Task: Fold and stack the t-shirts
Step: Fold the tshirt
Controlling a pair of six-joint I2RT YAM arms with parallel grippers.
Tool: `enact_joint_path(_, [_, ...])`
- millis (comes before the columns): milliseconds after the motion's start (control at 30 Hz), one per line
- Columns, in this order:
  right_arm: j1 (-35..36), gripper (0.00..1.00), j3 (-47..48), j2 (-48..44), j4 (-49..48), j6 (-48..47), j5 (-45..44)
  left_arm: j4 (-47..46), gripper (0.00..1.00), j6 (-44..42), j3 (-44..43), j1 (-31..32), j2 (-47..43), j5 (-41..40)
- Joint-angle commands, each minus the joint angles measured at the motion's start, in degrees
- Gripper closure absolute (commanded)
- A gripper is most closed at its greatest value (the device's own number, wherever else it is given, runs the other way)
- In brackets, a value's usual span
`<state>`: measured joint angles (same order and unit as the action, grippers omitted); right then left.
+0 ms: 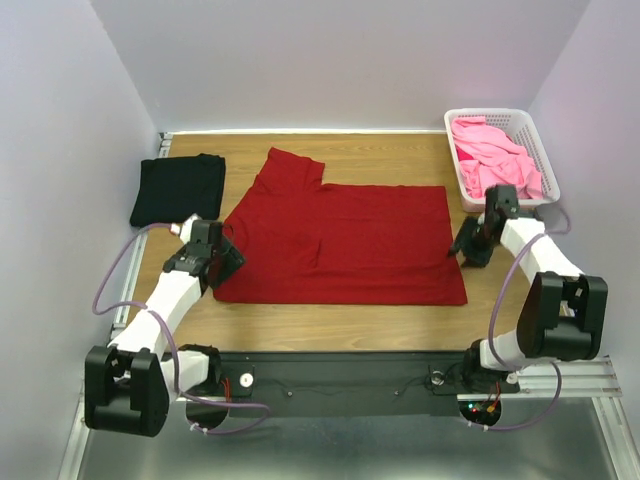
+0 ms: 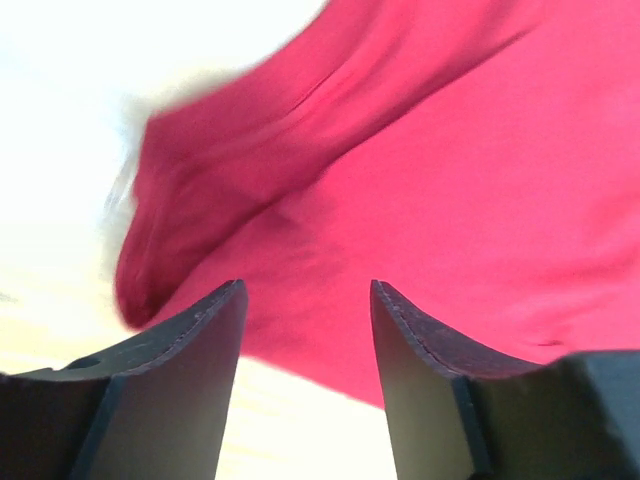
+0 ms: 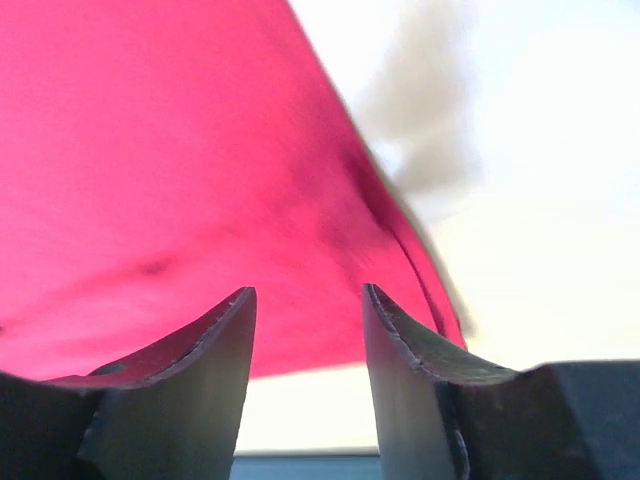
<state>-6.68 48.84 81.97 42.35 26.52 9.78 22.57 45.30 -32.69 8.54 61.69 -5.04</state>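
Top external: my left gripper (image 1: pixel 232 263) and right gripper (image 1: pixel 460 250) flank the dark red t-shirt (image 1: pixel 350 240), jaws parted, nothing held. Judgement: pinch both side edges level before folding.

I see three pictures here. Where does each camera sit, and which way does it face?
Top external: above and behind, looking down on the table; left arm and right arm show.
Left wrist: on that arm, facing past the left gripper at the dark red t-shirt.
Right wrist: likewise, past the right gripper.
Shared: all three see that t-shirt.
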Motion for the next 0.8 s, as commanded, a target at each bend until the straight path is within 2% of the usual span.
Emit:
enact_joint_path(0, [-0.1,0.47,13.3,1.1,-1.0,-8.4,-2.9,-8.0,0.34,-8.7,-7.6,0.3,-2.4,-3.0])
enact_joint_path(33, [-0.1,0.47,21.0,4.2,-0.9,-9.5,-1.9,-13.3,0.31,-16.3,-9.6,0.3,-0.6,-4.5])
enact_joint_path(167, [0.4,0.47,30.4,12.7,-1.5,-8.3,2.3,-20.2,0.29,-24.5,-19.1,0.6,10.7,-5.8])
enact_joint_path(233, [2.0,0.47,32.9,16.3,-2.7,-8.5,3.5,-20.1,0.3,-26.7,-26.8,1.0,19.0,-6.0])
enact_joint_path(300, [3.1,0.47,35.6,18.8,-2.6,-9.4,3.4,-18.5,0.37,-27.9,-34.0,1.0,26.2,-5.9])
enact_joint_path(400, [3.5,0.47,36.0,20.1,-3.1,-9.3,4.0,-17.0,0.42,-29.0,-40.7,1.1,34.0,-6.7])
enact_joint_path(567, [4.2,0.47,35.4,22.1,-3.7,-11.0,3.6,-15.7,0.5,-29.2,-45.2,0.9,43.9,-6.5])
enact_joint_path(767, [4.3,0.47,35.5,22.9,-3.6,-12.6,3.1,-16.1,0.55,-25.4,-41.3,-0.8,46.9,-5.3])
